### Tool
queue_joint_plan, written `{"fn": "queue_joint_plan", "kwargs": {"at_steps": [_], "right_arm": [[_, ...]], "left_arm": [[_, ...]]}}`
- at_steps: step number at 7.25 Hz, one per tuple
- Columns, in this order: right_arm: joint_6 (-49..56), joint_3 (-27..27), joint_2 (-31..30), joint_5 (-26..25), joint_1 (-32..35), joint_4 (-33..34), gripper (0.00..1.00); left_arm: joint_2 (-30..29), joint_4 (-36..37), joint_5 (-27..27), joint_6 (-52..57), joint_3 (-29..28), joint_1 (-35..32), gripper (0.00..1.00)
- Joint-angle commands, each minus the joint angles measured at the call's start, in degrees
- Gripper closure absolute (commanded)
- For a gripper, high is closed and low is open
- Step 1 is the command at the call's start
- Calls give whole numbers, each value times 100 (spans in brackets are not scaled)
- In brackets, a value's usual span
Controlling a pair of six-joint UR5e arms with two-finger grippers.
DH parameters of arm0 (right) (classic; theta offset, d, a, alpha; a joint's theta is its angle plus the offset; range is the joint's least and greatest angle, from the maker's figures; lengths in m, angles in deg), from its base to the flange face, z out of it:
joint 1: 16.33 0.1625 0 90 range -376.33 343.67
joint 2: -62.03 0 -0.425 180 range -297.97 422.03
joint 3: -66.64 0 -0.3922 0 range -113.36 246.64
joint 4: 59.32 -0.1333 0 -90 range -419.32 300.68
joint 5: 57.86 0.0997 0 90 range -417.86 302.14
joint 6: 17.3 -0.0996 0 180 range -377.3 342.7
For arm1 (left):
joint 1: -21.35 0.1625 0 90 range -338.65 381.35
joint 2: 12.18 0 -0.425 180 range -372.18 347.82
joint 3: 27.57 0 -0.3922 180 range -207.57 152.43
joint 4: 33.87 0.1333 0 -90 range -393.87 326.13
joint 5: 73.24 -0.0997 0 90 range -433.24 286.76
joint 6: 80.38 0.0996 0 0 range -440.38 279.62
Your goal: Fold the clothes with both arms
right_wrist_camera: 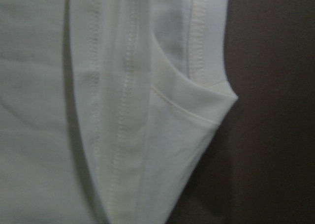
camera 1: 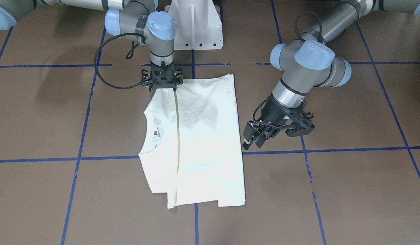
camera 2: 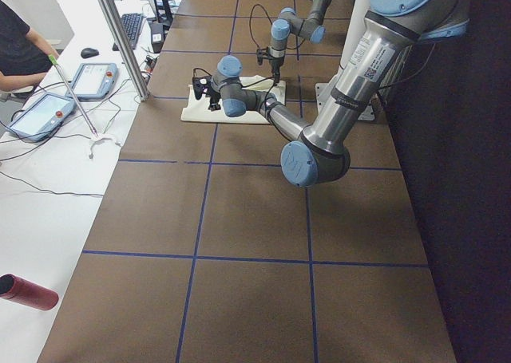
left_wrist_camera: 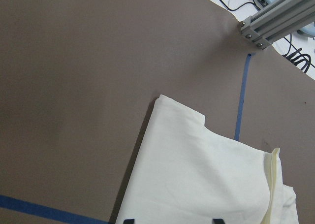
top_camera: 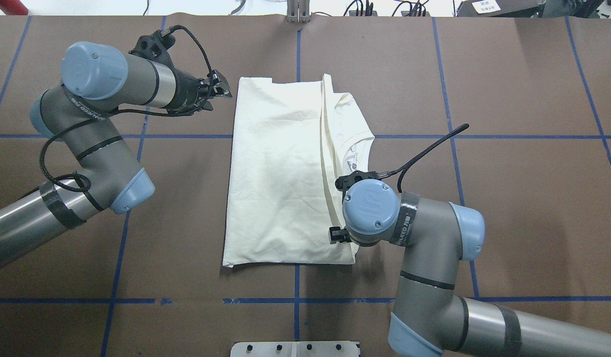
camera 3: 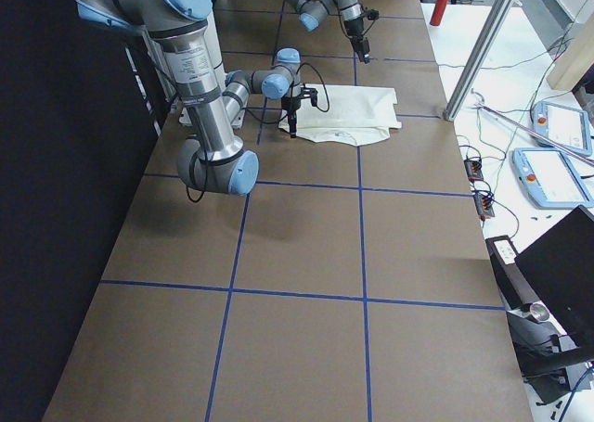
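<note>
Room is seen on every side of the T-shirt (camera 1: 210,143): bare brown table (camera 1: 349,190), crossed by blue tape lines (camera 1: 332,149), is spread wide toward both ends and the far side. The shirt is laid flat at the middle, just in front of the white pedestal (camera 1: 196,23). It is folded lengthways into a rough rectangle. The collar (camera 1: 151,131) is turned toward the robot's right, and the edge of the upper layer (camera 1: 176,146) is run straight across the cloth from the robot's side to the far side. The far edge is stepped, with a small notch.

The right gripper (camera 1: 162,86) is pointed straight down at the near end of that fold edge. Its fingers are wide open, not closed on the cloth. They are hidden by the wrist from overhead, and only cloth and bare table are shown by the wrist camera.

The left gripper (camera 1: 253,143) is held above the table just beside the shirt's straight edge on the robot's left, off the cloth. Its fingers are parted and nothing is held between them.
</note>
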Motion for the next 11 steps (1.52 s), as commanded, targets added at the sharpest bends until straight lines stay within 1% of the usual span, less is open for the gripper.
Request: {"fn": "queue_joint_plan", "kwargs": {"at_steps": [1, 2, 3, 4, 5, 6, 7, 8, 9, 10, 11], "right_arm": [[483, -655, -604, 68, 239, 392, 0], [414, -588, -301, 16, 197, 619, 0], [291, -535, -46, -2, 196, 630, 0], [29, -518, 18, -3, 188, 569, 0], [26, -300, 253, -11, 187, 569, 0], [96, 137, 586, -11, 344, 551, 0], [123, 907, 929, -11, 546, -49, 0], [132, 1568, 1211, -3, 670, -473, 0], [280, 1740, 1301, 32, 880, -512, 0], [734, 1950, 1276, 24, 1047, -538, 0], [1025, 2039, 1232, 59, 1205, -539, 0]], "left_arm": [[0, 0, -1, -4, 7, 4, 39], [0, 0, -1, -4, 25, 4, 39], [9, 0, -1, -12, 42, 4, 39], [9, 0, -1, -4, 51, -4, 39], [17, 0, -1, -4, 51, -5, 39], [44, 0, -1, 5, 60, -5, 39], [87, 0, -1, 5, 77, -5, 39], [105, 0, -1, -3, 86, -5, 39], [158, 0, -1, -12, 199, -5, 39], [219, 0, 7, -12, 296, -5, 39], [255, 0, 8, -12, 306, -5, 38]]}}
